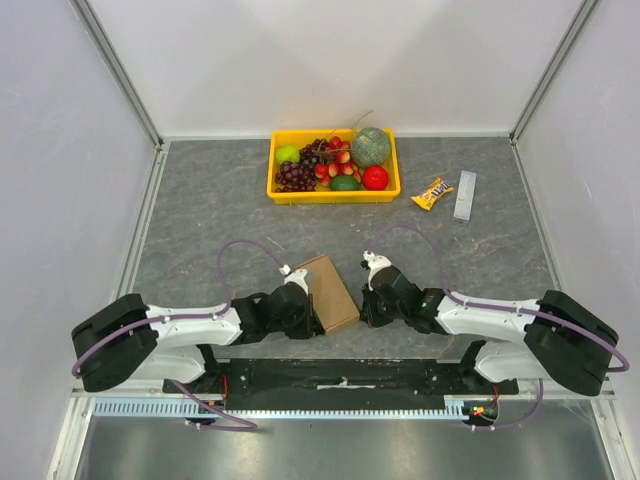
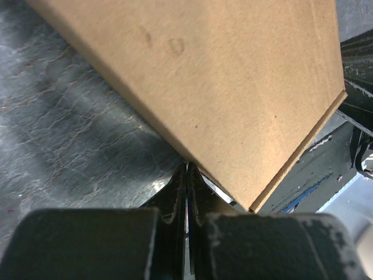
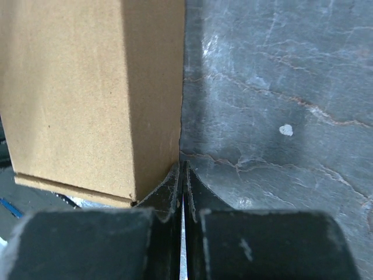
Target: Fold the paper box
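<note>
The paper box (image 1: 328, 292) is a plain brown carton lying on the grey table between my two arms, near the front edge. It fills the top of the left wrist view (image 2: 221, 81) and the left of the right wrist view (image 3: 87, 99). My left gripper (image 1: 303, 303) is shut, its tips (image 2: 187, 168) against the box's lower edge, with nothing seen between the jaws. My right gripper (image 1: 368, 303) is shut and empty, its tips (image 3: 182, 166) at the foot of the box's right side wall.
A yellow tray (image 1: 280, 192) of fruit stands at the back middle. A small yellow packet (image 1: 432, 193) and a pale flat strip (image 1: 465, 195) lie to its right. The black base rail (image 1: 340, 378) runs along the front edge. Walls close in both sides.
</note>
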Controlling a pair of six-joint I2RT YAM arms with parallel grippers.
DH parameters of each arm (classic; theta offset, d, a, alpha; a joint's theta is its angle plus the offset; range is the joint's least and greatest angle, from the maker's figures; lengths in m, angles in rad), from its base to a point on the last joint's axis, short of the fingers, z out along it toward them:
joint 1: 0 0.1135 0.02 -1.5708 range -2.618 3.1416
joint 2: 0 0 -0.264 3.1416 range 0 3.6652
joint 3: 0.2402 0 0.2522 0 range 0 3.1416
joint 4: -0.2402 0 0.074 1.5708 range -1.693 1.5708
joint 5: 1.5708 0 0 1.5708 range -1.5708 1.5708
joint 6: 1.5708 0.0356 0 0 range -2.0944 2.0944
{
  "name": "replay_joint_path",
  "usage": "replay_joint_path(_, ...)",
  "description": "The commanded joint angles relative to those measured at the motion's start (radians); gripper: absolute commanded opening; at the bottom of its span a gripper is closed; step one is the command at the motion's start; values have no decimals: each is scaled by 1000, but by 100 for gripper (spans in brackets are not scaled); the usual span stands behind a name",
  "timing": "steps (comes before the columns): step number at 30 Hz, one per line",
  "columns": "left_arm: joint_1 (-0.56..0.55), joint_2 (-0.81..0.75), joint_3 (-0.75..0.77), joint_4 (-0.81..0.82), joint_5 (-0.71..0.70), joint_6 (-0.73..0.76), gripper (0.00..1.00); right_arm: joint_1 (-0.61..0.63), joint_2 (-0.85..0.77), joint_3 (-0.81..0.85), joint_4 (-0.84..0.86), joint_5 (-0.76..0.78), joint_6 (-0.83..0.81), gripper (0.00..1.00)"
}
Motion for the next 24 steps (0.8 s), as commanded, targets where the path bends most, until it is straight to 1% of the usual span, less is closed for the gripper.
replay_joint_path(1,-29,58,55,77,-22,-40,2,28,33,35,80,-44,68,2)
replay_joint_path(4,-33,65,46,77,-22,-49,2,31,33,46,63,-45,62,2)
replay_joint_path(6,-33,32,18,58,-40,-67,2,32,21,57,-16,-7,39,2)
replay_joint_path(9,-33,-57,-39,9,-80,-98,2,31,-16,67,-101,53,-2,2)
replay_joint_path(11,-33,-121,-62,-34,-112,-112,2,31,-42,55,-118,55,-22,2)
replay_joint_path(13,-33,-187,-73,-111,-146,-127,2,31,-68,54,-138,70,-34,2)
replay_joint_path(18,-23,-333,-68,-258,-268,-166,2,29,-117,86,-213,220,-66,2)
replay_joint_path(20,3,-361,-42,-307,-307,-152,2,17,-125,113,-206,261,-108,1)
replay_joint_path(21,33,-363,-27,-321,-312,-134,2,3,-108,136,-201,265,-134,1)
replay_joint_path(24,160,-323,18,-324,-277,-40,2,-81,-4,231,-198,219,-232,1)
